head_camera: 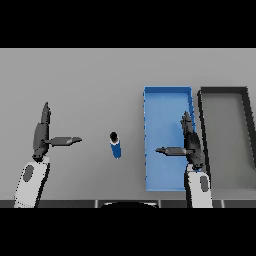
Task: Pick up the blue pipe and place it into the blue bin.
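The blue pipe (115, 145) stands on the table (90, 80) between the open left hand (42, 137) and the blue bin (167, 95).

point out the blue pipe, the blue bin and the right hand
blue pipe (115, 147): head view, on its blue body
blue bin (164, 91): head view, on its far rim
right hand (191, 144): head view, on the palm

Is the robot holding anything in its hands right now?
No, nothing is held. The left hand and right hand are both open, and the blue pipe stands alone on the table.
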Controlling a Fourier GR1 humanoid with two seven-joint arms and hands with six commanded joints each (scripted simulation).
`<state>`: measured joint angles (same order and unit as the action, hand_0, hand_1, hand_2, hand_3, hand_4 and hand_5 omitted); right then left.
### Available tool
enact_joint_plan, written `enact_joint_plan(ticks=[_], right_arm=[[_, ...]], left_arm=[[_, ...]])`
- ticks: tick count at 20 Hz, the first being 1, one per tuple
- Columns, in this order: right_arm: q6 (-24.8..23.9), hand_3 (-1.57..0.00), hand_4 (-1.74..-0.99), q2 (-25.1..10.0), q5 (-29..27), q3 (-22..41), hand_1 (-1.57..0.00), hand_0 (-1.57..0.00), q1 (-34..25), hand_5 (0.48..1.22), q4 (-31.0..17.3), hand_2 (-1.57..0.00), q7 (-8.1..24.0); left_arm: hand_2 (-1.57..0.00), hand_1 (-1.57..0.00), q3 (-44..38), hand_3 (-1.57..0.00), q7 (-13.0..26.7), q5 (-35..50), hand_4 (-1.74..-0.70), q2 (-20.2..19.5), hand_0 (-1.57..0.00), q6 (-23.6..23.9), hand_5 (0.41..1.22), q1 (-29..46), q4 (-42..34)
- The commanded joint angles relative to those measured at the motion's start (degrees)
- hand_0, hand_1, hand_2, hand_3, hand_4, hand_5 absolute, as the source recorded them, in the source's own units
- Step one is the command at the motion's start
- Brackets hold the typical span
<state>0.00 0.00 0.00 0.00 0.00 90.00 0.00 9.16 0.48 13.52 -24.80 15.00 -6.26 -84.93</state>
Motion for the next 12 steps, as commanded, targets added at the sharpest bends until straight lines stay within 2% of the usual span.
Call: enact_joint_plan(ticks=[1, 6, 7, 8, 9, 12], right_arm=[[0.0, 0.00, -1.205, -0.1, -0.1, -0.2, 0.00, 0.00, -0.2, 0.629, -0.1, 0.00, 0.1], [0.6, 0.00, -1.205, -1.4, -1.0, -1.8, 0.00, 0.00, -2.3, 0.629, -2.4, 0.00, 0.4], [1.4, 0.00, -1.205, -5.3, 2.9, -0.3, 0.00, 0.00, -0.3, 0.629, 0.1, 0.00, -4.9], [2.1, 0.00, -1.201, -7.7, 5.4, 0.8, 0.00, 0.00, 1.9, 0.628, 2.0, 0.00, -7.7], [2.5, 0.00, -1.197, -9.0, 7.1, 1.9, 0.00, 0.00, 3.5, 0.627, 3.8, 0.00, -8.6], [3.0, 0.00, -1.196, -9.8, 8.3, 2.7, 0.00, 0.00, 4.3, 0.623, 4.6, 0.00, -7.1]], left_arm=[[0.00, 0.00, 0.1, 0.00, -0.1, -0.1, -0.97, 0.2, 0.00, 0.1, 0.593, -0.2, 0.1], [0.00, 0.00, 1.0, 0.00, 0.3, -1.1, -0.97, 1.5, 0.00, 1.0, 0.593, -1.7, 1.0], [0.00, 0.00, 2.6, 0.00, -3.0, -1.7, -0.97, -2.1, 0.00, -4.5, 0.593, -0.2, 0.4], [0.00, 0.00, 3.1, 0.00, -5.2, -1.9, -0.96, -5.0, 0.00, -8.1, 0.592, 0.8, 0.7], [0.00, 0.00, 3.3, 0.00, -6.6, -1.8, -0.96, -6.8, 0.00, -10.6, 0.590, 1.5, 1.1], [0.00, 0.00, 4.1, 0.00, -8.2, -2.0, -0.96, -7.4, 0.00, -13.5, 0.595, 1.1, 2.4]])
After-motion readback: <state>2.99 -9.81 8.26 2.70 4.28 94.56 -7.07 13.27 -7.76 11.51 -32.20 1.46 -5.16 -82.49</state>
